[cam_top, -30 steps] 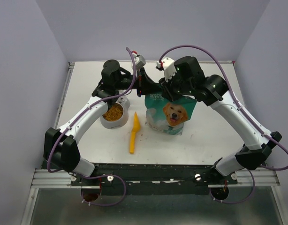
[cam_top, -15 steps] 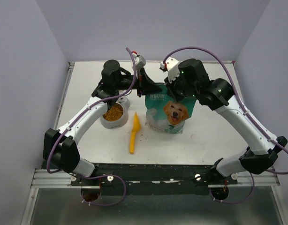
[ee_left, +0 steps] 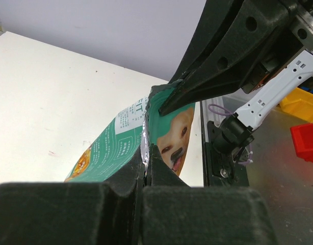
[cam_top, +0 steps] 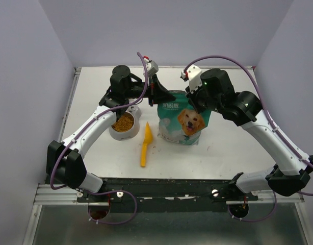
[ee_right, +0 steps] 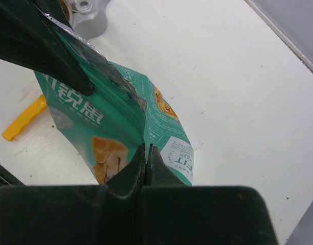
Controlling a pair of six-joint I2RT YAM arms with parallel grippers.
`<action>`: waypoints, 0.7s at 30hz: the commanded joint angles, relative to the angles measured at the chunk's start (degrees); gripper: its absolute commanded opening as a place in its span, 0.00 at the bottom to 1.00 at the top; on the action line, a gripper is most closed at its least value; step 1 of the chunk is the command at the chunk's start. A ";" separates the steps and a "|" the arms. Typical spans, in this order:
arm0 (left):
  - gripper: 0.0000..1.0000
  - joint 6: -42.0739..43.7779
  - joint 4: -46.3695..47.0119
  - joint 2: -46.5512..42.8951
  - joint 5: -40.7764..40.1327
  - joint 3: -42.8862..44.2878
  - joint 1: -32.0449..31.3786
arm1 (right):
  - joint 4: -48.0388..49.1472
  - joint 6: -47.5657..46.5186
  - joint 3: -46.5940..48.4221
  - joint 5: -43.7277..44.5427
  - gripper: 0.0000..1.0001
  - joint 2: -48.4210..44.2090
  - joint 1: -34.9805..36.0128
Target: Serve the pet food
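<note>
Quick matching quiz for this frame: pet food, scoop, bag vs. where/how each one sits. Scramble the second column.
Things:
1. pet food
2. scoop
3. bag

States:
A. lying flat on the table, nothing gripping it
B. upright, top edge pinched by the left gripper and the right gripper
C. heaped in the white bowl

Pairs: 1-C, 2-A, 3-B

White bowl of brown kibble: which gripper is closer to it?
Left. The left gripper pinches the top corner of the teal dog-picture bag on the side toward the white bowl of brown kibble; the right gripper pinches the opposite corner, farther away.
</note>
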 commanded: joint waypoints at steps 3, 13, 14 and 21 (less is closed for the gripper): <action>0.00 1.97 -2.76 -3.52 1.64 1.65 2.99 | -6.08 -2.41 -1.54 9.36 0.00 -2.08 -3.51; 0.00 1.88 -2.67 -4.05 1.47 1.03 3.25 | -6.26 -2.67 -4.44 12.17 0.16 -6.04 -3.78; 0.00 1.88 -2.76 -4.05 1.47 1.12 3.34 | -6.52 -2.76 -4.53 12.00 0.12 -6.04 -3.69; 0.00 1.88 -2.93 -4.32 1.03 1.12 3.43 | -7.05 -2.76 -4.70 13.75 0.00 -6.47 -3.87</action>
